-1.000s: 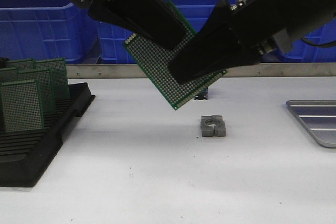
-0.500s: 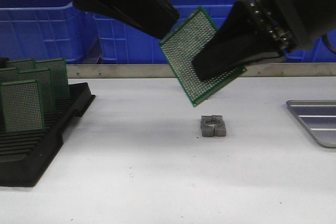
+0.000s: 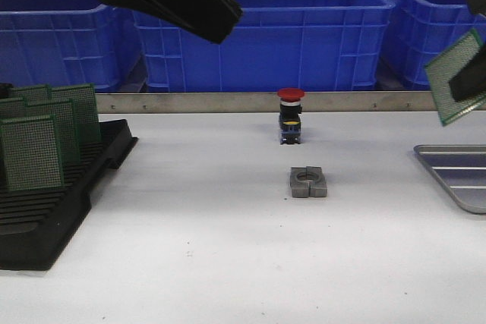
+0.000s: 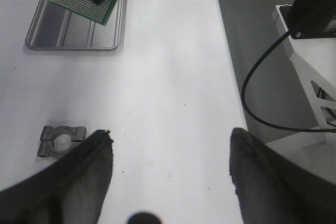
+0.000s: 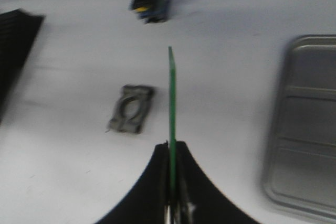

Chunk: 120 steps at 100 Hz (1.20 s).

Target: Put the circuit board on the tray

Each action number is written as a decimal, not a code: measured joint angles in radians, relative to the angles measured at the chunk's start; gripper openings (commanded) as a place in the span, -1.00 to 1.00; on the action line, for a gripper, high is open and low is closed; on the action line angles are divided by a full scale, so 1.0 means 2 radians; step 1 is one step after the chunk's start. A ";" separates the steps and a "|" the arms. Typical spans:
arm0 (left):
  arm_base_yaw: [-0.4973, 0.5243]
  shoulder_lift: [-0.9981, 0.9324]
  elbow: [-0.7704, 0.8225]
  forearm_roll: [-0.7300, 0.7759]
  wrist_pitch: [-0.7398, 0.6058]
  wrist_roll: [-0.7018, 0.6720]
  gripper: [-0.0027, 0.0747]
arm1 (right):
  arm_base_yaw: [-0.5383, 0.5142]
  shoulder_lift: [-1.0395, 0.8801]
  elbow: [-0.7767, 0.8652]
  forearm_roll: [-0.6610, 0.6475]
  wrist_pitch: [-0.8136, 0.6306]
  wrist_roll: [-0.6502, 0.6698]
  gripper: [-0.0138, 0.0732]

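Below my right gripper (image 5: 171, 203), clenched on the board (image 5: 171, 124) held edge-on in the air, lies the tray (image 5: 304, 129), slightly off to one side; my left gripper (image 4: 170, 177) hangs released, farther off.

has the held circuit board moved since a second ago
Yes. The circuit board went right, from above the grey clamp to above the tray.

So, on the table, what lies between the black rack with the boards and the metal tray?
In the front view, only the grey split clamp block and a small red-topped object lie between the black rack and the tray; the rest is bare white table.
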 measured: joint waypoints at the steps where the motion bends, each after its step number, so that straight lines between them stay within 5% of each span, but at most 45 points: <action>1: 0.000 0.000 0.000 0.000 0.000 0.000 0.24 | -0.002 0.002 0.000 0.000 -0.003 0.000 -0.83; 25: 0.000 0.000 0.000 -0.001 0.000 0.000 0.24 | -0.026 0.039 0.000 0.001 -0.048 0.000 -0.71; 35: 0.000 0.000 0.000 -0.001 0.000 0.000 0.24 | -0.027 0.046 0.000 0.002 -0.051 0.000 -0.20; 47: 0.000 0.000 0.000 -0.001 0.000 0.000 0.24 | -0.027 0.047 0.000 0.002 -0.061 0.000 0.65; 53: 0.000 0.000 0.000 -0.001 0.000 0.000 0.24 | -0.027 0.047 0.000 0.002 -0.069 0.000 0.86; 92: 0.048 -0.004 0.000 0.010 -0.002 0.000 0.24 | -0.027 0.047 0.000 0.003 -0.084 0.000 0.72; 120: 0.130 -0.021 0.000 0.164 -0.005 0.000 0.24 | -0.027 0.047 0.000 0.003 -0.080 0.000 0.72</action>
